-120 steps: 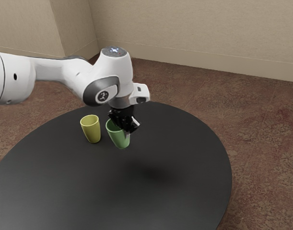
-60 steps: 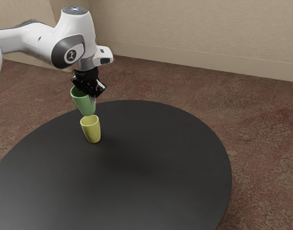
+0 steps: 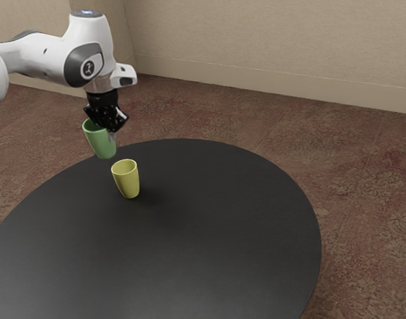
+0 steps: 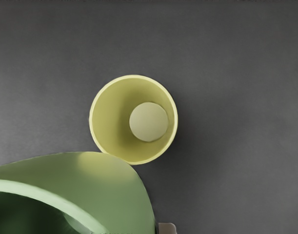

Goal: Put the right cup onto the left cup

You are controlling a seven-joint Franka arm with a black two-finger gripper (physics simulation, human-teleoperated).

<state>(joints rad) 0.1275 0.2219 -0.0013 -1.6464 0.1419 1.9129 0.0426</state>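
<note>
Round smooth black table (image 3: 222, 232): yellow tapered cup (image 3: 127, 183) standing on it, upright, mouth up, exterior view's left half, toward far edge

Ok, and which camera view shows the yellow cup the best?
The wrist view: it looks down into the yellow cup, right to its bottom. The exterior view shows mostly its outside, upright on the table.

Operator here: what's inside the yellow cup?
Inside the yellow cup I see only its inner wall and round bottom; the green cup isn't in it. The table under its base is hidden.
</note>
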